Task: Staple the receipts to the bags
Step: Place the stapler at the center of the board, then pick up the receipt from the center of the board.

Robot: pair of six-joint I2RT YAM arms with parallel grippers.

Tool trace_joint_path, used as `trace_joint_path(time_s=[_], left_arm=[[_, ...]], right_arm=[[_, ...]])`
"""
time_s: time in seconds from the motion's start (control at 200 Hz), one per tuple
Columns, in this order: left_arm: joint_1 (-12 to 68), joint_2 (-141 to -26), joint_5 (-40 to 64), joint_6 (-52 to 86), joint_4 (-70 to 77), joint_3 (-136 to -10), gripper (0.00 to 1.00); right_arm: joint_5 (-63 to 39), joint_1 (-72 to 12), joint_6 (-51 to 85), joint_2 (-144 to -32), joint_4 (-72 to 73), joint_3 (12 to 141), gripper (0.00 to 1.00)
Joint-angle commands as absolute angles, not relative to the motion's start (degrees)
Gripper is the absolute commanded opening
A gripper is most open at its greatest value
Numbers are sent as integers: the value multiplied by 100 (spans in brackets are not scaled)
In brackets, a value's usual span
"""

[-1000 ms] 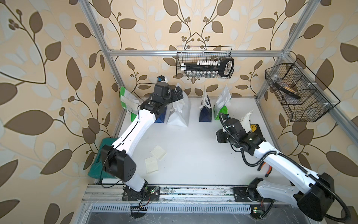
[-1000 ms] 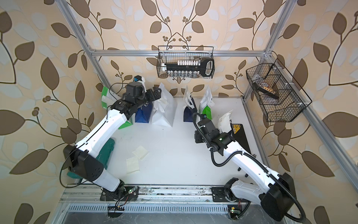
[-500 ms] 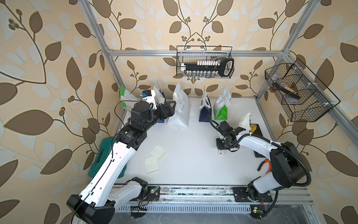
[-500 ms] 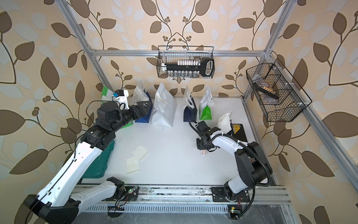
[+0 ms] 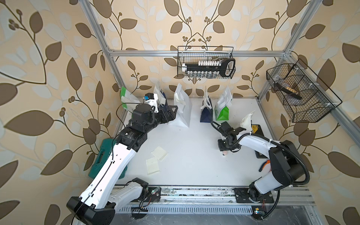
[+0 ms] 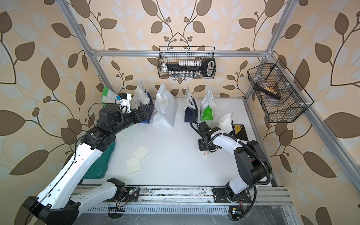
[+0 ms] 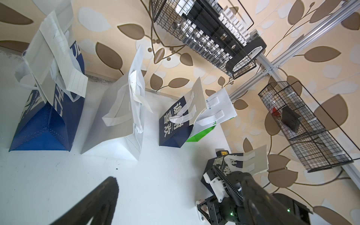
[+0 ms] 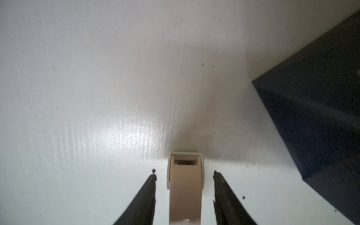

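In both top views my left gripper [image 5: 172, 114] sits left of centre. Its jaws are spread wide with nothing in them, and its tips are high in the air, well short of the white bag [image 5: 182, 116] in the row of bags along the back wall. My right gripper [image 6: 205, 151] points down, right of centre, over a small beige stapler [image 6: 206, 154] on the table [image 5: 194, 171]. Two loose receipts [image 5: 159, 153] lie close together, lower left of centre, well apart from both grippers.

From my left wrist, the blue bag [image 7: 48, 124] and the white bag [image 7: 116, 124] each carry a paper slip near the top. A navy bag [image 7: 171, 128] and a green bag [image 7: 202, 133] stand against each other further along.

From my right wrist, my fingers [image 8: 144, 198] stand parted either side of the stapler [image 8: 185, 187]. Bare table shows in both gaps, so nothing is pinched.
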State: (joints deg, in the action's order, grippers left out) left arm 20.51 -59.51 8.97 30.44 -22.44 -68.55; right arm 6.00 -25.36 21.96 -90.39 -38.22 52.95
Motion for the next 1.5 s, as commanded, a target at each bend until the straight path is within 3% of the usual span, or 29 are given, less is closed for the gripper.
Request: trace_joint_path(time_s=[0.0,0.235,0.355,0.54,0.725,0.87,1.185,1.494], left_arm=[[1995,-5940,1044,2729,-2405,-7226,99],[1995,-6155,1489,2474,-2352,-7496,99],[2004,-6667,1659,2359,-2592,-7955,87],[1997,-5980,1062,2282,-2753,-7748,95],[1996,-5030,685,2182,-3350,-7608,99],[1995,-4472,406,2145,-3779,-7634,99],[1995,-3728,277,1980,-4248,-7822,99],[1998,-3699,483,1919,-4285,-7762,99]], right_arm=[[638,-2546,2200,-8809,-3815,5488,55],[967,-3032,2118,-7899,-3928,5963,64],[694,-3182,2144,-7234,-3438,5865,66],[283,-4433,2023,-7377,-2413,5817,67],[162,-5733,1869,-8838,-1669,6644,67],[157,-6257,1819,-10218,-1341,7534,67],[302,-6277,1857,-12744,-1647,9814,61],[456,-6159,1785,-13700,-1946,10763,60]])
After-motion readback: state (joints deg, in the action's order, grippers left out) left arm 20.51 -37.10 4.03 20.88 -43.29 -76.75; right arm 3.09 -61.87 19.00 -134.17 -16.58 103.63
